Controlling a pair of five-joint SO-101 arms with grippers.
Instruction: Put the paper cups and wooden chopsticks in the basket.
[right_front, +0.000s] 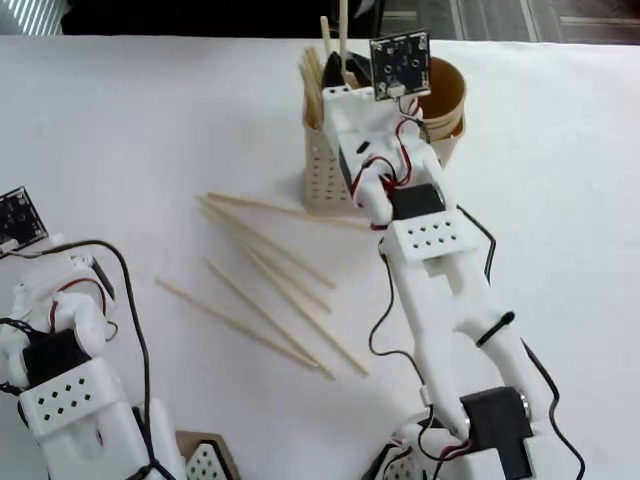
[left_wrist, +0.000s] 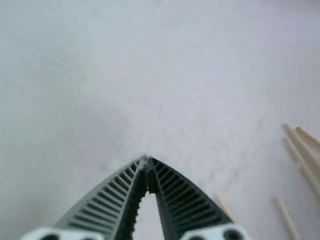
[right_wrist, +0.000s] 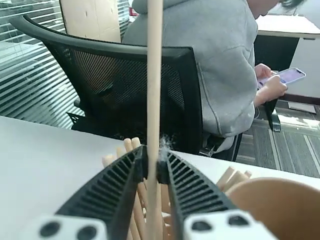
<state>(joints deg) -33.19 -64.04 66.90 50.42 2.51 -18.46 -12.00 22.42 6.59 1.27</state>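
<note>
High view puts the left arm (right_front: 60, 390) at the near left corner of the white table (right_front: 150, 120). Its wrist view shows the left gripper (left_wrist: 148, 162) hanging over bare tabletop with its 2 ribbed jaws pressed together at the tips and nothing between them. To the right of that arm, at least 5 loose chopsticks (right_front: 270, 290) lie scattered flat on the table, fanned and partly crossing. Farther right, at the far edge, stands the white perforated basket (right_front: 325, 180), with a bundle of chopsticks (right_front: 313, 85) standing on end inside it. The right arm (right_front: 440, 300) stretches from the near edge to the basket. The right gripper (right_wrist: 152, 165) sits over the bundle, clamped on 1 upright chopstick (right_wrist: 154, 75). In the right part of the basket is a brown paper cup (right_front: 445, 105).
</note>
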